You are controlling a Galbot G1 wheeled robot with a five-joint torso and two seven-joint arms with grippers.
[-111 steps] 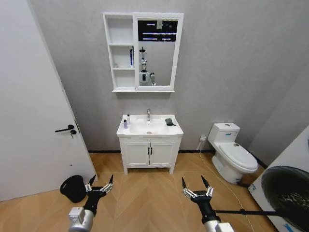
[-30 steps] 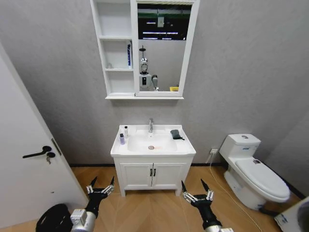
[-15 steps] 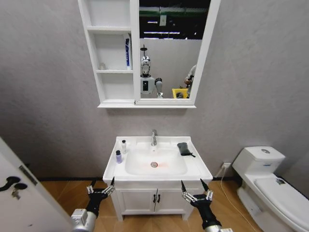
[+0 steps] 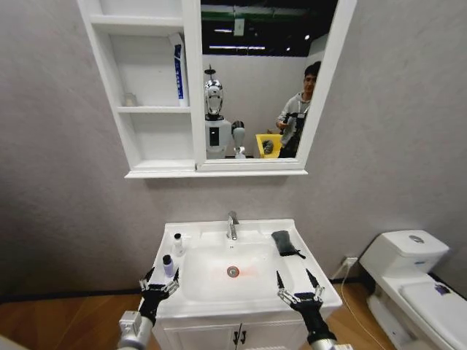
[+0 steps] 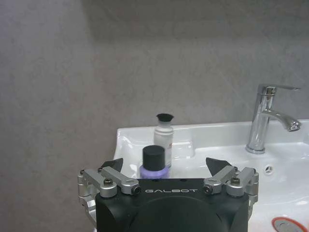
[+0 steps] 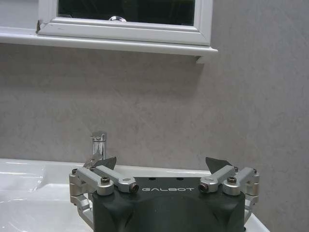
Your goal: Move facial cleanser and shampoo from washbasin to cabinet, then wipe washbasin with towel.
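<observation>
Standing at washbasin (image 4: 321, 288), nothing moved yet: two bottles (image 4: 168, 265) on left rim, towel (image 4: 283, 243) on right. Left gripper (image 4: 159, 284) and right gripper (image 4: 299, 287) both spread, empty. Cabinet (image 4: 139, 138) awaits.

The cabinet (image 4: 153, 87) is cut off at the top edge — its upper shelf barely shows. A small object (image 4: 130, 99) there is perhaps a cup.
</observation>
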